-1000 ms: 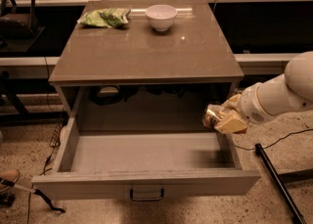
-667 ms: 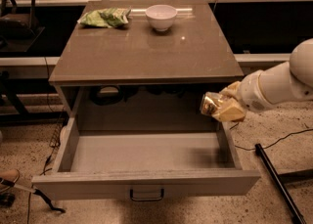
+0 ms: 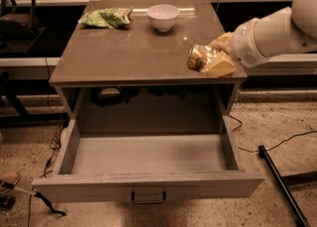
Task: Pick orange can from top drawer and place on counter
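The orange can (image 3: 197, 56) is shiny and golden-orange. My gripper (image 3: 212, 60) is shut on it and holds it on its side just above the right front part of the counter (image 3: 129, 52). The white arm comes in from the right. The top drawer (image 3: 148, 157) is pulled fully out below the counter, with some dark things showing at its back. Its dark handle (image 3: 148, 198) sits at the centre of the front panel.
A green chip bag (image 3: 106, 17) lies at the back left of the counter. A white bowl (image 3: 163, 16) stands at the back centre. Cables (image 3: 277, 144) and a dark pole (image 3: 280, 184) lie on the floor to the right.
My gripper has lifted the orange can from beside the drawer's right wall up and over the counter's right front edge. The drawer has stayed open.
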You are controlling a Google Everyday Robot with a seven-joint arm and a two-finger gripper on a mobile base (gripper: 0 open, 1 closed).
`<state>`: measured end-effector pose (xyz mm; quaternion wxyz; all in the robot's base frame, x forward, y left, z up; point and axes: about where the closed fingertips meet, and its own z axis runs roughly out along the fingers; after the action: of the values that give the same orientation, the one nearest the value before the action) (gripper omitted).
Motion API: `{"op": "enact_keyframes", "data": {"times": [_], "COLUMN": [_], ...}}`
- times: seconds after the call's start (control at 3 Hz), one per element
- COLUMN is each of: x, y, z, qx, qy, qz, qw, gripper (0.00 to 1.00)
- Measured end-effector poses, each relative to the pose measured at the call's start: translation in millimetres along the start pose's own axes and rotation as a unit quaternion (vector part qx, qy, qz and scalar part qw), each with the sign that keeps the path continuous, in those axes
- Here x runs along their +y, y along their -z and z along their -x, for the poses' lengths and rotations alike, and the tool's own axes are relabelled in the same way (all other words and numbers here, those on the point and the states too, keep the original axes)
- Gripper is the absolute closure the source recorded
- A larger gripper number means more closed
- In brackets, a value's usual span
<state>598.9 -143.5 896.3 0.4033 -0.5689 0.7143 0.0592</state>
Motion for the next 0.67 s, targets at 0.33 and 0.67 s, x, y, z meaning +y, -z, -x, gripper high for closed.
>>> {"op": "enact_keyframes", "data": {"times": [0.33, 0.67], "x": [-34, -70], "y": [-23, -73], "z": [33, 62], "qx": [-0.018, -0.036], "qy": [0.001, -0.024], "qz": [-0.015, -0.004], "qw": [0.9997, 0.9991], "gripper": [1.00, 0.74]}}
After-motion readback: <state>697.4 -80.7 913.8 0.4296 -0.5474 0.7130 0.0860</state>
